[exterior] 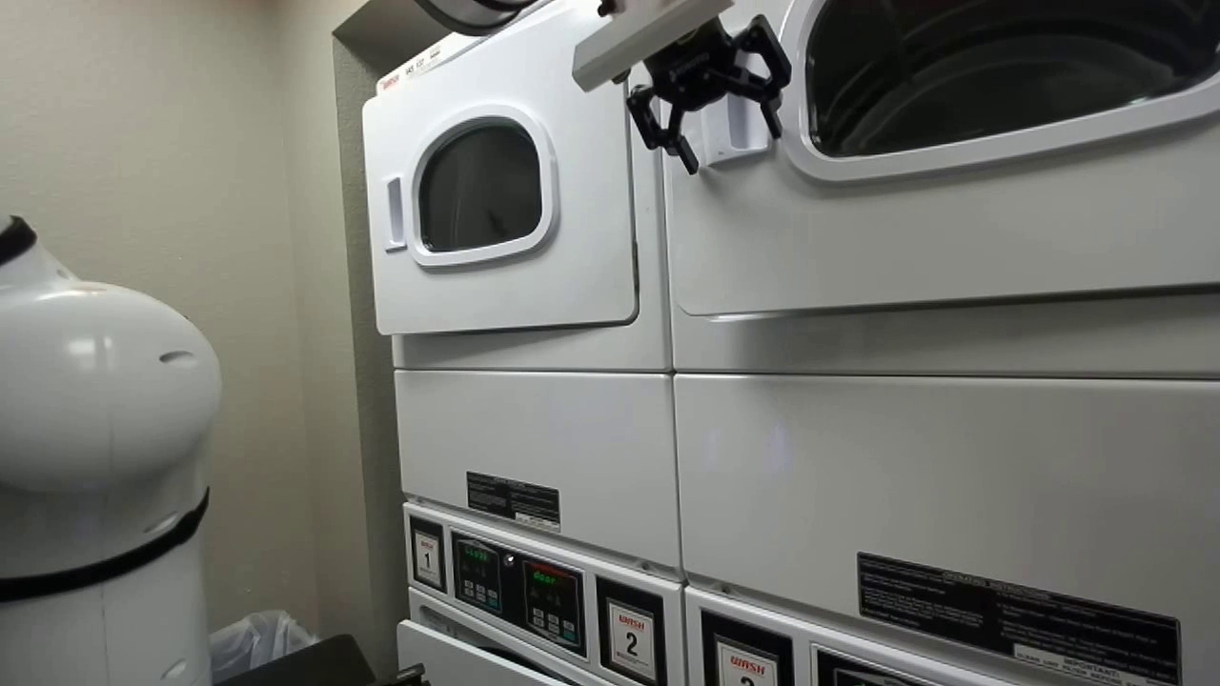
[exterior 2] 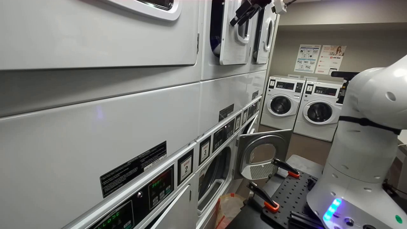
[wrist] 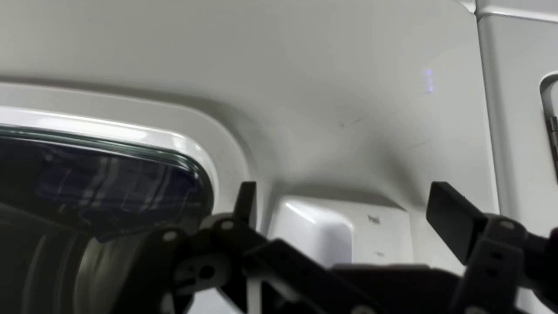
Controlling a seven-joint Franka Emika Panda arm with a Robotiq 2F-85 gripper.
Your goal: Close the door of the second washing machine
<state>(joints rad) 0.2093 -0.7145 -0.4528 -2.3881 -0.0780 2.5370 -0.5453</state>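
Note:
The second washing machine (exterior: pixel 905 457) is the white unit at the right; in an exterior view its body (exterior 2: pixel 222 92) is in the middle. Its white door (exterior: pixel 905 229) has a big dark window ringed in white. A dark gap beside this door (exterior 2: pixel 233 52) shows it is ajar, hinged on the far side. In the wrist view, the door panel (wrist: pixel 327 87) fills most of the picture. My gripper (exterior: pixel 732 148) is open and empty at the door's white handle (exterior: pixel 736 124). In the wrist view, the handle (wrist: pixel 314 231) lies between the spread fingers (wrist: pixel 344 192); I cannot tell if they touch.
The neighbouring unit's smaller-looking door (exterior: pixel 505 295) is ajar. A farther upper door (exterior 2: pixel 264 51) also stands open. Below, a steel-lined drum door (exterior 2: pixel 243 152) swings out. A black table (exterior 2: pixel 283 190) with orange clamps carries the arm. A bag-lined bin (exterior 2: pixel 230 203) stands beside it.

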